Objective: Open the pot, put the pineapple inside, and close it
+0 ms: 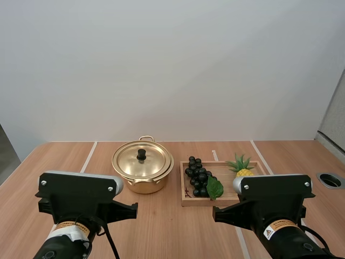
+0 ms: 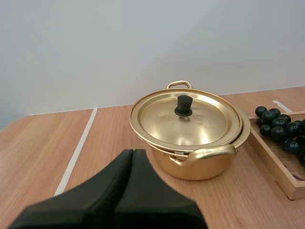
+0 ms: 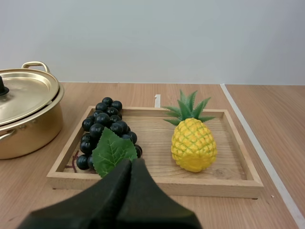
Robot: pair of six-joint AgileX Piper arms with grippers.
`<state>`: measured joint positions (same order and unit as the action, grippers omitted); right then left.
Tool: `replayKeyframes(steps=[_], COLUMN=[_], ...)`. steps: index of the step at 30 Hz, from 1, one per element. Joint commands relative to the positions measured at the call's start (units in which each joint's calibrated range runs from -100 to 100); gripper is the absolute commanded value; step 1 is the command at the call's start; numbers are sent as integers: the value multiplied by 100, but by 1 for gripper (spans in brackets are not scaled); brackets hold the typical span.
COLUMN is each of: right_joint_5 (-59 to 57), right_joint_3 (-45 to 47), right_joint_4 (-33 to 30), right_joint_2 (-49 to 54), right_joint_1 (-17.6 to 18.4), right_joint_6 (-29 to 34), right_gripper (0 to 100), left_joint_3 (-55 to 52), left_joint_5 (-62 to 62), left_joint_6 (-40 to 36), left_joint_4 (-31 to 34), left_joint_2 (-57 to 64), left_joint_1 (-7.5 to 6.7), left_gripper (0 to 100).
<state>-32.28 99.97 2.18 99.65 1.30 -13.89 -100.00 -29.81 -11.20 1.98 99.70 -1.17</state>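
A gold pot (image 1: pixel 143 172) (image 2: pixel 200 162) (image 3: pixel 24 129) stands mid-table with its lid (image 1: pixel 142 160) (image 2: pixel 186 117) on, a black knob (image 2: pixel 183 105) at the lid's centre. To its right, a wooden tray (image 1: pixel 186 200) (image 3: pixel 157 183) carries a small yellow pineapple (image 1: pixel 243 170) (image 3: pixel 193 143) with green leaves, upright at the tray's right side. My left gripper (image 2: pixel 133 153) is shut on nothing, short of the pot. My right gripper (image 3: pixel 132 162) is shut too, just before the tray's near rim.
A bunch of dark grapes (image 1: pixel 198 176) (image 3: pixel 106 131) (image 2: pixel 279 126) with a green leaf (image 3: pixel 112 150) fills the tray's left half. White lines (image 1: pixel 89 156) cross the wooden table. A round hole (image 1: pixel 330 180) sits at the table's right edge.
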Motion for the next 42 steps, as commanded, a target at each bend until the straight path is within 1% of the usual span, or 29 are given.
replayKeyframes(steps=[1,4,10,13,16,19,21,22,23,26,27,28,30,31,32,34,36,37,39,42], right_joint_5=[96,96,96,112,260,1760,3606,4614,5425,8459,9380,10079,11526,11818,11904,11624,11038,10624,9769,8514], right_joint_3=[3,3,3,3,3,3,3,3,3,3,3,3,3,3,-25,-407,-1006,-1351,-2100,-3193], right_joint_4=[-35,-3,585,622,598,141,-423,-593,-648,-608,-571,-529,-372,-257,-132,368,875,1012,1024,990], right_joint_2=[35,35,35,35,35,35,35,35,35,35,35,35,35,35,35,35,35,35,-13,-261], right_joint_1=[-25,-25,-25,-25,-25,-25,-25,-25,-25,-25,-25,-25,-25,-25,-25,-25,-25,-25,-25,-25], right_joint_6=[43,43,43,43,43,43,43,43,43,43,43,43,43,43,43,43,43,34,4,4], right_gripper=[0,0,0,0,0,0,0,0,0,0,0,0,0,0,0,0,0,0,0,0], left_joint_3=[0,0,0,0,0,0,0,0,0,0,7,108,476,643,865,1370,1938,2177,2794,3651], left_joint_5=[186,186,461,960,1920,3262,4456,5218,6034,8273,8710,9080,9153,9085,8979,8604,7950,7579,6922,6439], left_joint_6=[-50,-50,-27,-27,-27,-27,-27,-27,-27,-27,-27,-27,-27,-27,-27,-27,-27,-27,-27,-27], left_joint_4=[2,2,2,2,2,2,2,2,2,2,2,2,2,2,2,2,2,2,-7,-7], left_joint_2=[30,30,30,30,30,30,30,30,30,30,30,30,30,30,30,30,30,30,15,-303], left_joint_1=[5,5,5,5,5,5,5,5,5,5,5,5,5,5,5,5,5,5,5,5], left_gripper=[0,0,0,0,0,0,0,0,0,0,0,0,0,0,0,0,0,0,0,0])
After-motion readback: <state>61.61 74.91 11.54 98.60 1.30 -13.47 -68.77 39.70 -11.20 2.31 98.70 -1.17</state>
